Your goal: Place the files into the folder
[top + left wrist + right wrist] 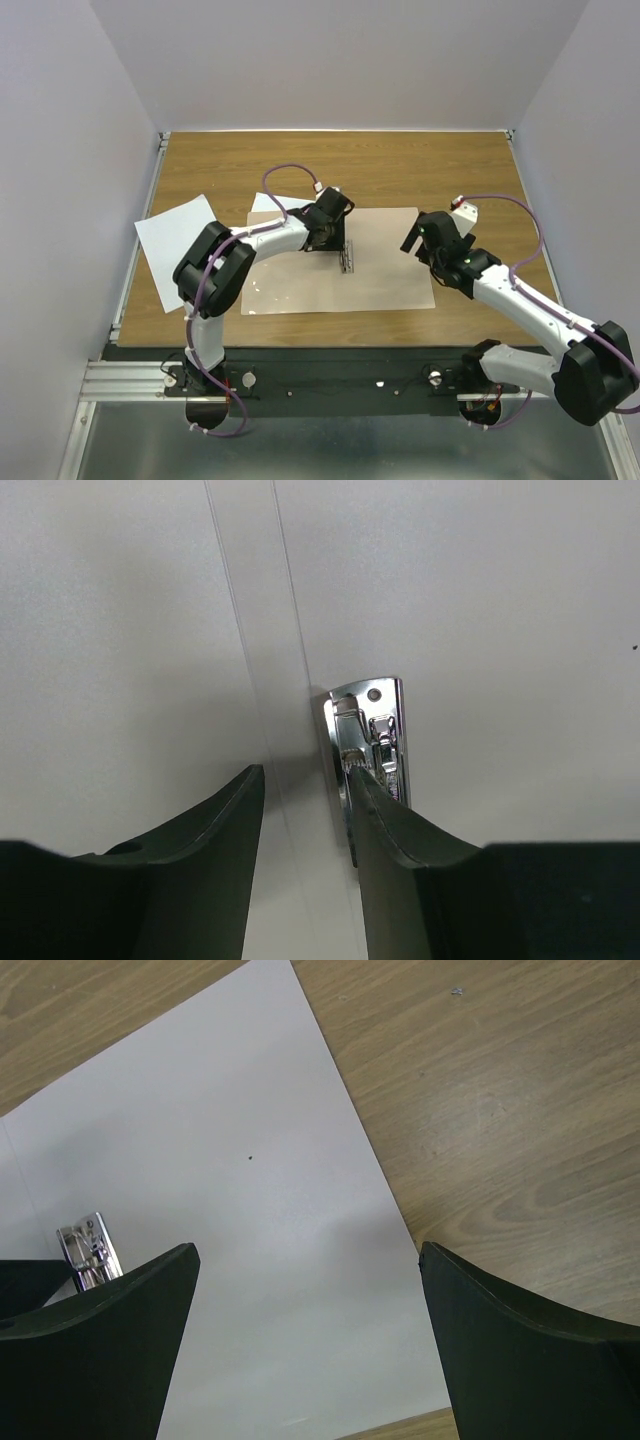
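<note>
The tan folder (390,275) lies open and flat in the middle of the table, with its metal clip (347,263) at the fold. My left gripper (342,250) is open and low over the fold; in the left wrist view its right fingertip (372,790) is against the clip (375,735). One white file (175,240) lies at the left, overhanging the table's edge. A second file (272,204) shows partly behind the left arm. My right gripper (413,240) is open and empty above the folder's right edge (250,1210).
The wooden table (400,170) has white walls on three sides. A metal rail (130,380) and the arm bases run along the near edge. Bare wood (500,1110) shows to the right of the folder.
</note>
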Tool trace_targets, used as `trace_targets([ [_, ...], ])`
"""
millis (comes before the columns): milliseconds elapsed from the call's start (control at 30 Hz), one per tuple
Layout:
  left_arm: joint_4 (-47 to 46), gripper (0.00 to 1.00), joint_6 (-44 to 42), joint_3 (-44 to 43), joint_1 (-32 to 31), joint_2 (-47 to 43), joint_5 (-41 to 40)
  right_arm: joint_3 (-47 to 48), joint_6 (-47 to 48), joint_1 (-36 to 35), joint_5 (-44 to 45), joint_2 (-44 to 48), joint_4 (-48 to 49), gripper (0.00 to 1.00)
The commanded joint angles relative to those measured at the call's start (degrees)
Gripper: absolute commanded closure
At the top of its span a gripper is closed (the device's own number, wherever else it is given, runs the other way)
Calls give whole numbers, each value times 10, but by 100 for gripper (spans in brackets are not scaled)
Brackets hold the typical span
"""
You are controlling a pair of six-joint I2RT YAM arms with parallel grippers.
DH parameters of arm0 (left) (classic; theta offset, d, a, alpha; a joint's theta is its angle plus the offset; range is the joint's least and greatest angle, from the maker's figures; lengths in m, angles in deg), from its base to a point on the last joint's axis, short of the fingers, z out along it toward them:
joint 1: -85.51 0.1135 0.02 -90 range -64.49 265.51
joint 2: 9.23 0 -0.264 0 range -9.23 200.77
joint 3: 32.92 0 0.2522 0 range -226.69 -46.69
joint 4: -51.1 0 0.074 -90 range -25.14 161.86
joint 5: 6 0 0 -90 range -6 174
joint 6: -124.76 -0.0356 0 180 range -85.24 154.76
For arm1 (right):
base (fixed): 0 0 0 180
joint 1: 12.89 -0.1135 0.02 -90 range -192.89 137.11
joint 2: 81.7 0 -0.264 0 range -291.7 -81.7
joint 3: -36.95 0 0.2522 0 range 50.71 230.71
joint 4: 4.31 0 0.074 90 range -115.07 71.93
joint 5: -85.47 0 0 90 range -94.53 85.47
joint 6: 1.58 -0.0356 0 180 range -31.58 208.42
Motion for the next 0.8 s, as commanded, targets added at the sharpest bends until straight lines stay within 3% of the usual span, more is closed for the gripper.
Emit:
trace_targets([
  [0,-3,52,11,-14,-1,12,-9,-8,2,5,13,-5,-11,0],
  [767,83,69,56,-81,-17,83,-90,-13,5,5,8,-11,-11,0],
])
